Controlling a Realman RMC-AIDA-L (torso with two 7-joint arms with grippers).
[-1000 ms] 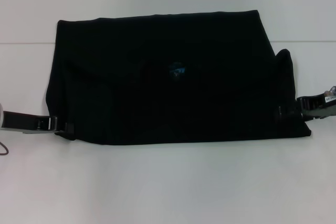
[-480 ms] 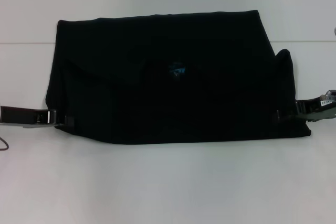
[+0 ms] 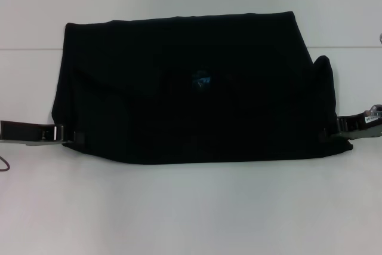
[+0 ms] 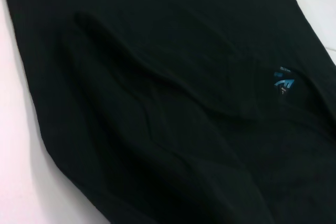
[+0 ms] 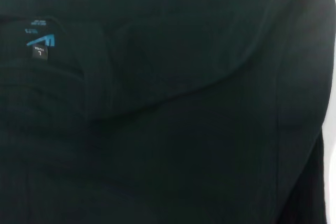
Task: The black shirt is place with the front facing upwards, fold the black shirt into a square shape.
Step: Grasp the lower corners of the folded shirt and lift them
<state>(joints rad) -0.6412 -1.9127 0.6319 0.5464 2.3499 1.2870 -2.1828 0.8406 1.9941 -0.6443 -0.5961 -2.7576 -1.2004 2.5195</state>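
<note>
Left gripper (image 3: 74,138): black fingertip block, short and squared, dark matte finish. Behind it a light silver-grey metal band or collar, then a long flat dark brown-black link running out to the frame edge, w/ pale grey underside. Thin dark cable (image 3: 5,165) curls below the link, near the edge.

Right gripper (image 3: 332,133): black tip, tapered, dark matte. Behind it a dark grey-black housing, angular, w/ small white label or marking on top; lettering too small to read. Light grey metal bits at the rear, partly cut off by the frame edge.
</note>
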